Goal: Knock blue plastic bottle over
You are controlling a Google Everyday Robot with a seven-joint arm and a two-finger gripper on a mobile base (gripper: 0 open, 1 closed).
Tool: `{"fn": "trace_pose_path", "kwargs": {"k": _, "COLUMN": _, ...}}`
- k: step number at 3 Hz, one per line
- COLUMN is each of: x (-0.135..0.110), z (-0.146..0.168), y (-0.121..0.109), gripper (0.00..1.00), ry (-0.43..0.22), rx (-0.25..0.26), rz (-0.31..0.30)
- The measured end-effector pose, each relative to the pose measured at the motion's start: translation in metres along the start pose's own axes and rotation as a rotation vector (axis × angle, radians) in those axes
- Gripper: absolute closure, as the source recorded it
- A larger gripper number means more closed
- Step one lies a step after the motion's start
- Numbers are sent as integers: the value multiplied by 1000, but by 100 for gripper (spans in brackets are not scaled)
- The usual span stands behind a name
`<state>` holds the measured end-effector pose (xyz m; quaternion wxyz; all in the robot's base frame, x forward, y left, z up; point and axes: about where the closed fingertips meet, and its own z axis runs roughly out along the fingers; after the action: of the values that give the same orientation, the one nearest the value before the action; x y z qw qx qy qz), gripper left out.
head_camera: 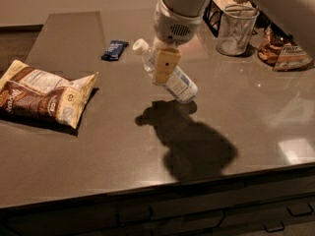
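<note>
Obs., L to R, dark countertop (98, 146):

- Far L: brown/white snack bag (42, 95) lying flat, near L edge.
- Behind it, further back: small dark blue wrapper (114, 49), flat, well apart from the bag.
- Ctr: blue plastic bottle (181, 85), clear w/ white cap and white-and-blue label. Steeply tilted, cap up and to the L, base down and to the R. Base looks at or just above the counter; can't tell if touching. Cap end sits near the blue wrapper but apart from it.
- Gripper (165, 70) comes down from the white arm at top ctr and lies across the bottle's upper body on the camera side, just below the cap. Contact w/ bottle looks likely. Whether it is clamping the bottle or loose: cannot tell.
- Dark shadow of arm + bottle on the counter, below and R of the bottle.
- Back R: wire mesh cup (237, 29), upright.
- Far R: jar of brown snacks, beside the cup, apart from it.
- Front edge: drawer fronts below the counter.
</note>
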<state>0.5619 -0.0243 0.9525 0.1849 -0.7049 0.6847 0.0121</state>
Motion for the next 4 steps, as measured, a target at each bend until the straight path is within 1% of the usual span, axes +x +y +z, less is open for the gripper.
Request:
{"fn": "trace_pose_path", "kwargs": {"k": 1, "x": 0, "z": 15, "y": -7, "gripper": 83, "ry": 72, "rx": 21, "rz": -43}}
{"fn": "trace_pose_path", "kwargs": {"k": 2, "x": -7, "z": 36, "y": -2, "gripper": 52, "ry": 117, "rx": 1, "rz": -105}}
{"fn": "trace_pose_path", "kwargs": {"k": 3, "x": -11, "z": 48, "y": 2, "gripper": 29, "ry": 134, "rx": -20, "rz": -136}}
{"fn": "trace_pose_path", "kwargs": {"k": 4, "x": -12, "z": 60, "y": 7, "gripper": 7, "ry": 144, "rx": -52, "rz": -154}}
